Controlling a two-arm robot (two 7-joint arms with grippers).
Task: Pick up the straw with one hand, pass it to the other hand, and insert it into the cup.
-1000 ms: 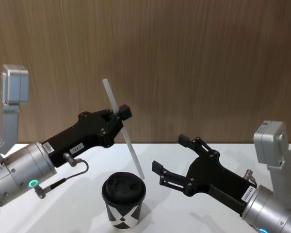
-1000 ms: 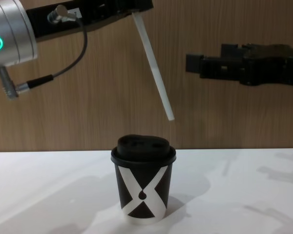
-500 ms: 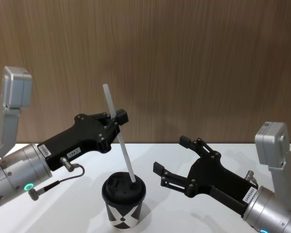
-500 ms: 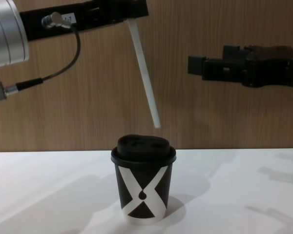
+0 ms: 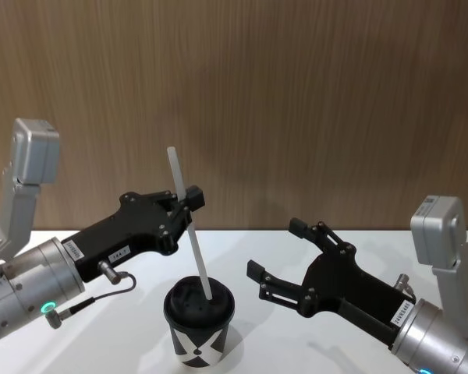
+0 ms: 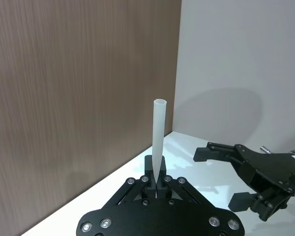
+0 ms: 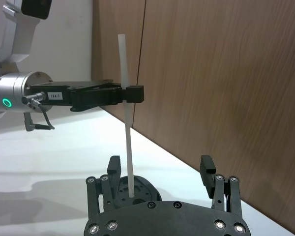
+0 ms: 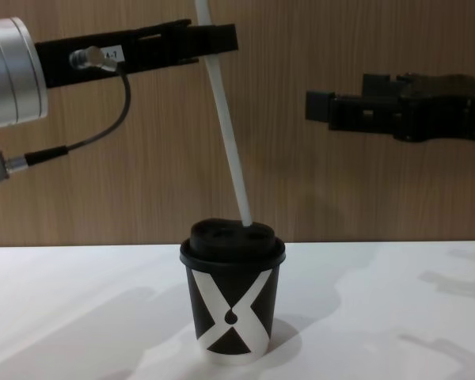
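Behind everything stands a brown wood-grain wall (image 5: pixel 296 93), and below it a white table (image 8: pixel 380 317) carries the cup (image 8: pixel 233 293) near the middle of the chest view, upright, black with a white X pattern and a small drop mark, capped by a domed black lid (image 8: pixel 233 237). Next in bulk is the left arm, a silver wrist (image 5: pixel 31 284) with a green light ring, a looping dark cable (image 8: pixel 103 119) and a metal plug beside its white label; it reaches in from the left, and its gripper (image 5: pixel 189 199) sits above and a little behind the cup, its fingers closed tight on the straw. From the left wrist view that grip is plain: the gripper (image 6: pixel 156 183) has its fingertips pinched together around the straw's shaft, with the open upper end standing above them. The right arm comes in from the right, its gripper (image 5: pixel 274 249) held off to the right of the cup and well above the table, fingers spread wide and holding nothing; in the chest view this right gripper (image 8: pixel 332 107) hangs lower than the left one, apart from the straw. Smallest is the straw (image 5: pixel 189 230), thin and white, tilted so its top leans left and away, its lower tip meeting the lid's top. Whether the tip is through the lid's hole or only resting on it cannot be told, though the right wrist view shows the straw (image 7: pixel 127 142) ending right at the lid.
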